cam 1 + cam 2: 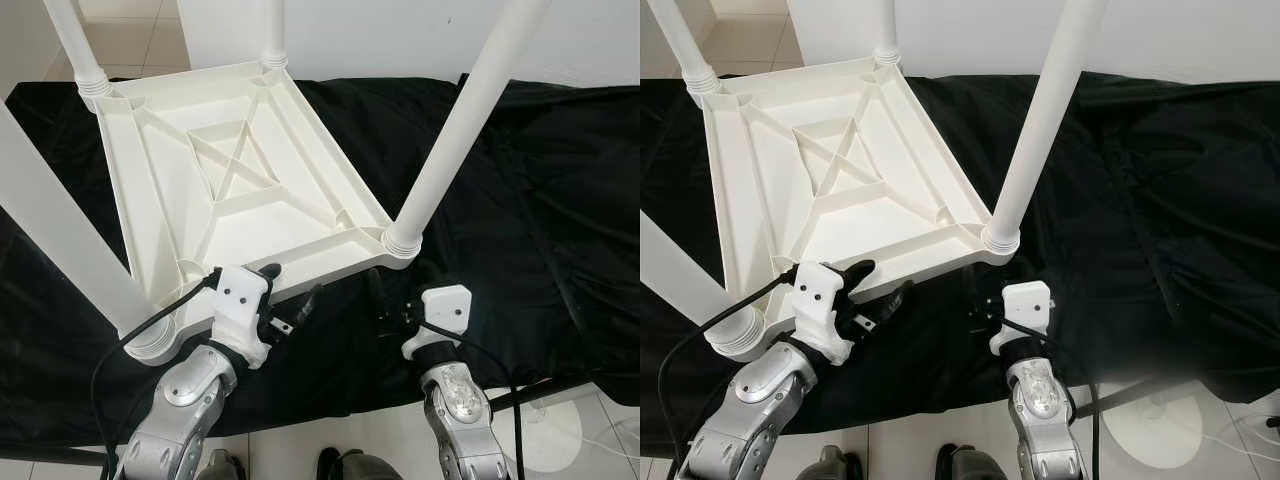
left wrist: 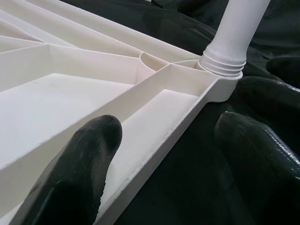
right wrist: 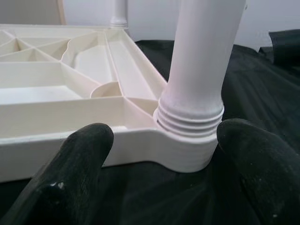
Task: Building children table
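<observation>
A white plastic children's table [image 1: 240, 190] lies upside down on a black cloth, its ribbed underside facing up. Legs stand screwed into its corners, the near right leg [image 1: 455, 130] and the near left leg [image 1: 60, 240] closest to me. My left gripper [image 1: 290, 285] is open and straddles the table's near rim [image 2: 154, 150], one finger [image 2: 89, 154] over the inside, the other on the cloth side. My right gripper [image 1: 400, 288] is open just in front of the near right corner, its fingers either side of the leg's threaded base [image 3: 190, 119] without touching it.
The black cloth [image 1: 540, 200] covers the whole work surface and reaches the front edge. Pale tiled floor lies below, with a round white stand base [image 1: 550, 430] and a thin cable at the lower right. A white wall rises behind.
</observation>
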Available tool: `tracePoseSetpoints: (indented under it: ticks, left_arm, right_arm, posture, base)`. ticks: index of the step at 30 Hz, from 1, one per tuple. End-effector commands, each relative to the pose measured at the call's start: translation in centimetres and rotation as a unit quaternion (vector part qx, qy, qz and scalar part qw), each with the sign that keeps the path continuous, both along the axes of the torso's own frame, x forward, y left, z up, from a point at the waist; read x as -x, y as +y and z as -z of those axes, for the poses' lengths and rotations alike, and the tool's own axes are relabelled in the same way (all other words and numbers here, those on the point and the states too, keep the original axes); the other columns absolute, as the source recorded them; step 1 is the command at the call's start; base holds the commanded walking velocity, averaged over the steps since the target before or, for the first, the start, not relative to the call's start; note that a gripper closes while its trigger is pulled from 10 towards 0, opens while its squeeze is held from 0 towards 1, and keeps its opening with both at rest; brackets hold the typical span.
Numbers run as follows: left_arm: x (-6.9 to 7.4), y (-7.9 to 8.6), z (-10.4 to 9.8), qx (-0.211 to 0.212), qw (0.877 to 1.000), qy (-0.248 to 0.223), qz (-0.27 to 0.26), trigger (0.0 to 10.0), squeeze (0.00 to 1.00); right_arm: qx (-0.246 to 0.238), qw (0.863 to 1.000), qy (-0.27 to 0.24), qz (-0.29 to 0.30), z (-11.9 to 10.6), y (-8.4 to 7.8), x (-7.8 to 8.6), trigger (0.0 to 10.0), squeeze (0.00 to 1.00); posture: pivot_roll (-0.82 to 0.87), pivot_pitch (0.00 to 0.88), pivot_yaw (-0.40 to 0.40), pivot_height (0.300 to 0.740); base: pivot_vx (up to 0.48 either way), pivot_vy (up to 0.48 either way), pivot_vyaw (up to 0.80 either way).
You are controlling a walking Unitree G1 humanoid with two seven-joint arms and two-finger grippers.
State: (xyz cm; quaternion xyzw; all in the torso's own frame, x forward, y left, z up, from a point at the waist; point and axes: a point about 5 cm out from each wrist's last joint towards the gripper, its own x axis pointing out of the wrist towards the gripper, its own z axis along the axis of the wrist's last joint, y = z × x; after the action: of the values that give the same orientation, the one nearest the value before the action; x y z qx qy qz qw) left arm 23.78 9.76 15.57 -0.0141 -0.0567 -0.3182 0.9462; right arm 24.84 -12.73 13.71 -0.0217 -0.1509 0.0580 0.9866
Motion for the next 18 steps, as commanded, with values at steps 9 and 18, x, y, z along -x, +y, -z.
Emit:
tracePoseSetpoints:
  ticks: [9,18]
  left_arm:
    - [-0.2,0.0,0.4,-0.008,0.999,0.007,-0.033,10.0,0.00]
    - [0.5,-0.8,-0.5,-0.025,0.999,-0.011,0.040,10.0,0.00]
  right_arm:
    - [-0.004,1.000,0.001,0.018,-0.1,-0.6,0.0,10.0,0.00]
    - [-0.005,0.998,0.002,-0.056,-0.7,0.0,-0.6,10.0,0.00]
  posture:
    - [-0.02,0.171,-0.045,0.740]
    - [-0.02,0.166,-0.036,0.740]
  base:
    - [0.000,0.000,0.00]
    - [0.000,0.000,0.00]
